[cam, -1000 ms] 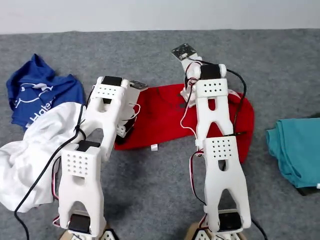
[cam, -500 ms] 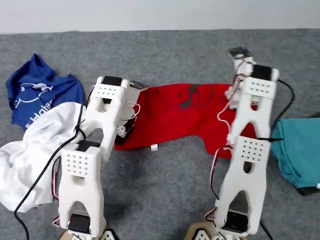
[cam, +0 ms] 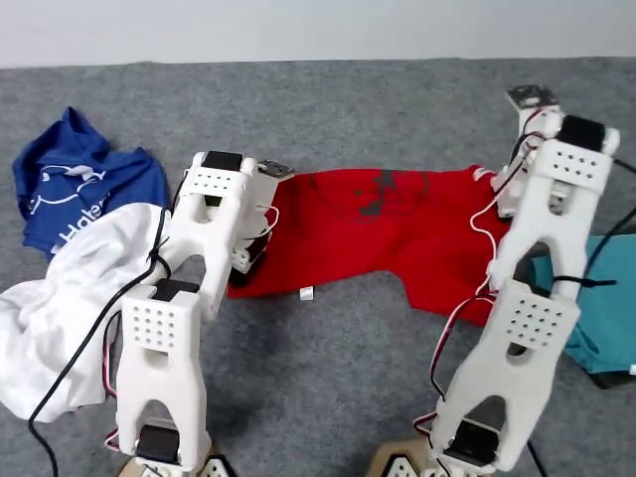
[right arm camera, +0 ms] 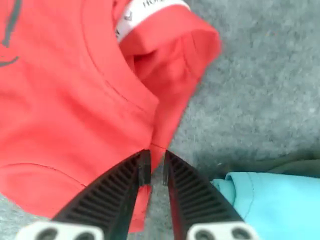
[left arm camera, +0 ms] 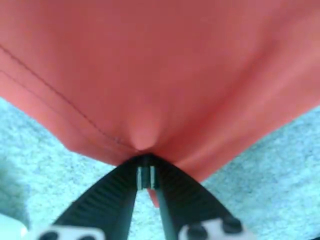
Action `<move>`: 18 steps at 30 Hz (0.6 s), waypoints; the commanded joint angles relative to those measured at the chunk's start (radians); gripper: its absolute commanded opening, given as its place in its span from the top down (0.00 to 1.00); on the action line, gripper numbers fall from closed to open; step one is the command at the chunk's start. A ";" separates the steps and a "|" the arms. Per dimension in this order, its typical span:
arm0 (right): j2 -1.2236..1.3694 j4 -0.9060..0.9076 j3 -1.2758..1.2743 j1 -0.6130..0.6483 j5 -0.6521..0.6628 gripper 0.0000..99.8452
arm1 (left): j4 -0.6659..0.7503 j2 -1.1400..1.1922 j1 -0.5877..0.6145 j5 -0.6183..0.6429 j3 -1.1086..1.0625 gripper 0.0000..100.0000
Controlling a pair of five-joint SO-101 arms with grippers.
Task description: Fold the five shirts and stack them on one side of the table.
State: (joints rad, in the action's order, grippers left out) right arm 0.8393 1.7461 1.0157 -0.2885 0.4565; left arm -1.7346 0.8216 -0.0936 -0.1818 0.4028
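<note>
One near heap: the white shirt [cam: 70,298] lies crumpled, left of the red shirt [cam: 368,234] and nearer the arm bases.
Left pincer [left arm camera: 144,177]: clenched on the red shirt's left hem, cloth puckering at its tips.
Right pincer [right arm camera: 154,172]: nipping the red shirt's right edge near the collar label, jaws almost together with fabric between.
Red shirt: spread mid-counter [cam: 328,109], held at both ends, its near edge uneven.
Teal shirt [cam: 606,308]: just right of the red shirt.
Blue shirt [cam: 79,184]: left of the red shirt, beyond the white one.
Step in hand: likely flattening the red shirt before folding.
Doing it well: tension should be even and low, the right edge should stay off the teal shirt, and both pincers should let go only once the wrinkles are gone.
</note>
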 commanded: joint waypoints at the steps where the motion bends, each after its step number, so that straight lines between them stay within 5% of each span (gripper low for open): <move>1: -0.061 -0.053 0.038 -0.004 0.009 0.94 | -0.017 0.041 0.020 -0.012 0.001 1.00; 18: -0.035 0.015 -0.008 0.214 -0.026 0.94 | -0.017 0.041 0.028 -0.014 0.001 1.00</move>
State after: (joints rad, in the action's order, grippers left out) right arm 0.8378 1.7553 1.0065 -0.1151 0.4427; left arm -1.7346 0.8216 -0.0936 -0.1895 0.4028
